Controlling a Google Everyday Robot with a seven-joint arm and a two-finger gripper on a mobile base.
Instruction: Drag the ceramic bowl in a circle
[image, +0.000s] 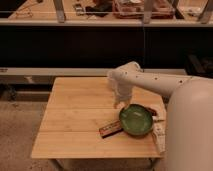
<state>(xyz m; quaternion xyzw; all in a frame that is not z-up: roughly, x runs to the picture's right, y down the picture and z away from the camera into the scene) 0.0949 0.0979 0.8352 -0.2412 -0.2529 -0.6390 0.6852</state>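
Green glaze first: the ceramic bowl (135, 120) sits upright on the pale wooden surface (75, 120), over on the right side of the view and towards the near edge. Its glossy green inside faces up, ringed by a dark brownish rim.

The gripper (118, 103) hangs pointing down over the surface, just beside the bowl's far-left rim. Is it touching that rim? Cannot tell from here. The jaws are apart, though they read only as a pale tip below the wrist.

The white arm (150, 82) reaches in from the right, bends at a rounded joint above the surface's far half, and drops to the gripper. The robot's body (192, 130) fills the lower right corner, big and white, and hides the surface's right end.

Against the bowl's near-left side lies a small dark rectangular box (110, 130), flat and angled, its end tucked close under the rim. On the bowl's right, near the surface's edge, lies a pale object (159, 134) too unclear to name.

The left half of the surface shows bare wood planks. Speckled floor (20, 125) lies beyond on the left, and a dark counter front (75, 47) runs across behind.
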